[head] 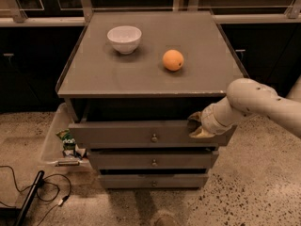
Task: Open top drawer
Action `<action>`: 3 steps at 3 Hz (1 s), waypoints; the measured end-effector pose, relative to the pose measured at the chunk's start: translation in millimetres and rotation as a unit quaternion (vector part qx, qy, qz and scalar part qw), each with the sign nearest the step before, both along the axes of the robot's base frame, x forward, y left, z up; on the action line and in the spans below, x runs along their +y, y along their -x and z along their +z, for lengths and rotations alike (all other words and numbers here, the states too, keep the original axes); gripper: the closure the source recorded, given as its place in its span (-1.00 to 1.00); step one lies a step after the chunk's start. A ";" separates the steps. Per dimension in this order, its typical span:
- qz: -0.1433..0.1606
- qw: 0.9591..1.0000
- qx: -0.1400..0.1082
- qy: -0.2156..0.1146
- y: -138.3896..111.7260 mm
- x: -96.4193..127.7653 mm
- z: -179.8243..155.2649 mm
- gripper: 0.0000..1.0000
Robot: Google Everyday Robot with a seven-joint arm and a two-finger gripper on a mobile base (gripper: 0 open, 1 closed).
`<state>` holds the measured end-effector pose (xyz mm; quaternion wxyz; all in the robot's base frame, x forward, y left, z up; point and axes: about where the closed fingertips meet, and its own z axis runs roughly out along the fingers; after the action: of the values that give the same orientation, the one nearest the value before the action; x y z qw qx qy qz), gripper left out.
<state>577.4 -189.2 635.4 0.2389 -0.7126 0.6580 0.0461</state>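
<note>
The top drawer (117, 134) is the widest grey front, with a small round metal knob (154, 138) at its centre. It stands pulled out a little from the cabinet, with a dark gap above it. My gripper (197, 126) is at the right end of this drawer front, at its upper edge and touching it, well right of the knob. My pale arm (254, 102) reaches in from the right. Two narrower drawer fronts (153, 160) sit below, less far out.
On the cabinet top (141, 74) stand a white bowl (124, 38) and an orange (173, 60). A clear bin (54, 140) with packets is on the floor at the left. Black cables (42, 192) lie at the lower left.
</note>
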 end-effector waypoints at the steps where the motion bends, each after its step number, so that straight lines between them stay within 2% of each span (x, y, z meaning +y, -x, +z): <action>1: 0.000 1.000 0.000 0.000 0.0 0.0 0.0 0.73; 3: 0.000 1.000 0.000 0.000 0.0 0.0 3.0 -0.20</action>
<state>577.4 -189.2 638.4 0.2389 -0.7126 0.6580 0.0461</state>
